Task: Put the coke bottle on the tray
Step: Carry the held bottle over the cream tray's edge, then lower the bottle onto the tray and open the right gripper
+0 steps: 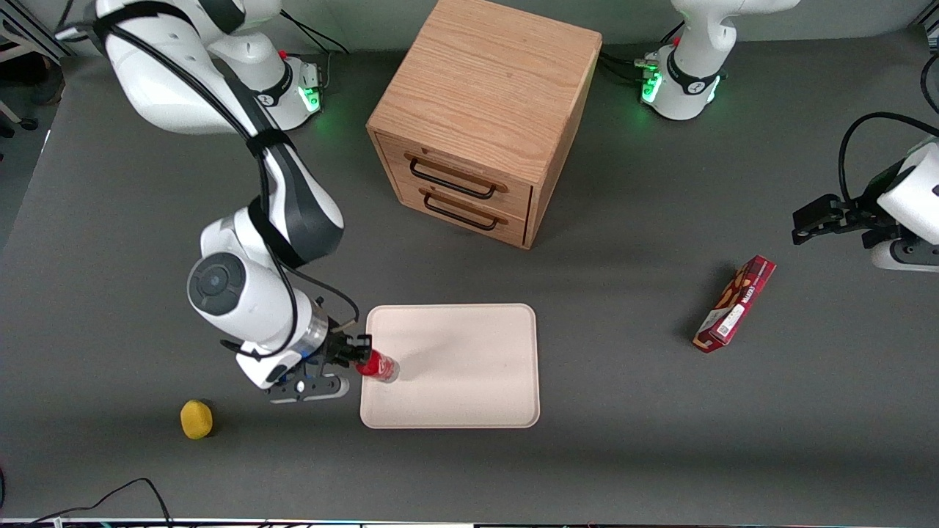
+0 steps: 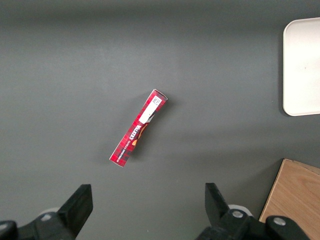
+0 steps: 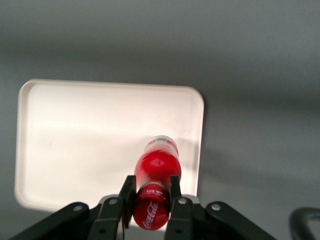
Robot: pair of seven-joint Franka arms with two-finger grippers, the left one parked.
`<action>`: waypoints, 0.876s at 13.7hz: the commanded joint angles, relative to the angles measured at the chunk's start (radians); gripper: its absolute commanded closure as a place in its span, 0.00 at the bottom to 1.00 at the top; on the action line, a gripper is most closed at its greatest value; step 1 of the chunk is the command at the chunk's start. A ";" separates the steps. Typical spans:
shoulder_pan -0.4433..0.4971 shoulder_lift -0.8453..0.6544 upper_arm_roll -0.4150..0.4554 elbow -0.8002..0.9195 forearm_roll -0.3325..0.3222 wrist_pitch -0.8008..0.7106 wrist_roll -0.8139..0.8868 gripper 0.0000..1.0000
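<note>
The coke bottle (image 1: 378,366) is a tiny red bottle with a red cap and clear base. My right gripper (image 1: 359,353) is shut on its cap end and holds it tilted over the edge of the tray (image 1: 469,345) nearest the working arm. In the right wrist view the black fingers (image 3: 128,193) press on both sides of the bottle (image 3: 156,172) just below its cap, with the cream-beige tray (image 3: 90,135) under it. I cannot tell whether the base touches the tray.
A wooden drawer cabinet (image 1: 480,117) stands farther from the front camera than the tray. A yellow lemon-like object (image 1: 196,419) lies on the table beside my arm. A long red snack box (image 1: 736,303) lies toward the parked arm's end, also in the left wrist view (image 2: 139,126).
</note>
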 commanded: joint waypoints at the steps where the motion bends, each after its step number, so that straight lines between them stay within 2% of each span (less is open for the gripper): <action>1: 0.050 0.077 -0.068 0.129 -0.013 -0.004 0.023 1.00; 8: 0.059 0.123 -0.068 0.122 -0.008 0.019 0.055 1.00; 9: 0.060 0.125 -0.068 0.119 -0.008 0.019 0.073 0.70; 10: 0.060 0.129 -0.068 0.116 -0.007 0.019 0.084 0.01; 12: 0.060 0.128 -0.068 0.118 -0.008 0.019 0.080 0.00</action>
